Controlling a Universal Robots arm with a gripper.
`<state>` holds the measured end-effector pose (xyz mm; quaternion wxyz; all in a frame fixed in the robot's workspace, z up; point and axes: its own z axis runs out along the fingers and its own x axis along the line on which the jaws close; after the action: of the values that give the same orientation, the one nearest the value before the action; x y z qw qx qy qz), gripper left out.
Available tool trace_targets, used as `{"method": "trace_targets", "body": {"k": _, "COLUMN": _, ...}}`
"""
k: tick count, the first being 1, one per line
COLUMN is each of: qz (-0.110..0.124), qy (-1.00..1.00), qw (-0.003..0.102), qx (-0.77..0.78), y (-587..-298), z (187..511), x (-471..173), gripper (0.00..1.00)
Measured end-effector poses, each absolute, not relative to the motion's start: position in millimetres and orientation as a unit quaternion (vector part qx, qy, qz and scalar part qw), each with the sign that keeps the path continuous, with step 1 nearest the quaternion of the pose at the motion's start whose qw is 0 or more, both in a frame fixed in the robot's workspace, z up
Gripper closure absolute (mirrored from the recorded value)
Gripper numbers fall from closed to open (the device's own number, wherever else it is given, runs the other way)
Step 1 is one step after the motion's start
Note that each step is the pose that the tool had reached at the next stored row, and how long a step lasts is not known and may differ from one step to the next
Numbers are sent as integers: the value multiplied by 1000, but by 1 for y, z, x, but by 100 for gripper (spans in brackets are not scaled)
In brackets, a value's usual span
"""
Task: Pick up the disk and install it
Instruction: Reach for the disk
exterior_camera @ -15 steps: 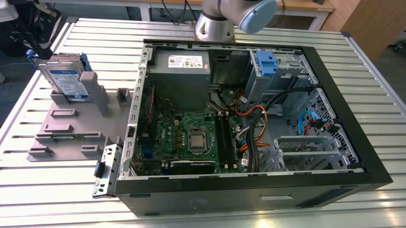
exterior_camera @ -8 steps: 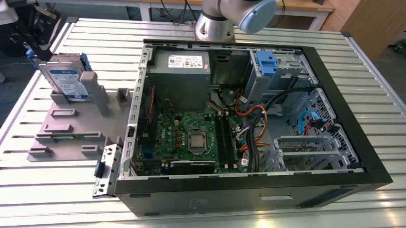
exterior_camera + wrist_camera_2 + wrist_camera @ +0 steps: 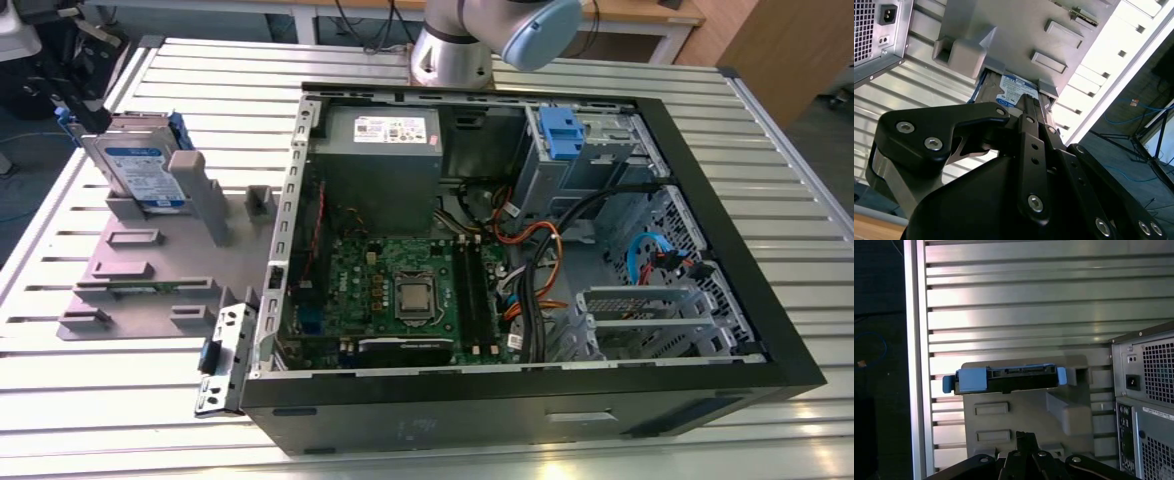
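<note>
While the gripper (image 3: 1024,436) hangs closed, empty, one disk (image 3: 140,172) stands in one grey rack (image 3: 134,292) — beside one open computer (image 3: 534,420) — on a slatted table (image 3: 107,405)

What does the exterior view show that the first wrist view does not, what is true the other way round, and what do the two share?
The exterior view adds the open inside of the computer case, with its green circuit board and cables, and the labelled face of the disk. The first wrist view adds the case's back panel with a power socket, and the gripper facing the holder. Both show the disk standing on edge in the grey holder, its blue rails, and the slatted metal table.
</note>
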<state>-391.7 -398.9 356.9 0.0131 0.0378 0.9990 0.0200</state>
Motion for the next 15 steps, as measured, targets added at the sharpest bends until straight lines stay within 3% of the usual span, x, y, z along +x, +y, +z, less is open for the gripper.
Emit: {"method": "trace_targets", "body": {"k": 15, "qz": 20, "qy": 999, "qw": 13, "qx": 38, "y": -399, "z": 351, "x": -395, "gripper": 90}}
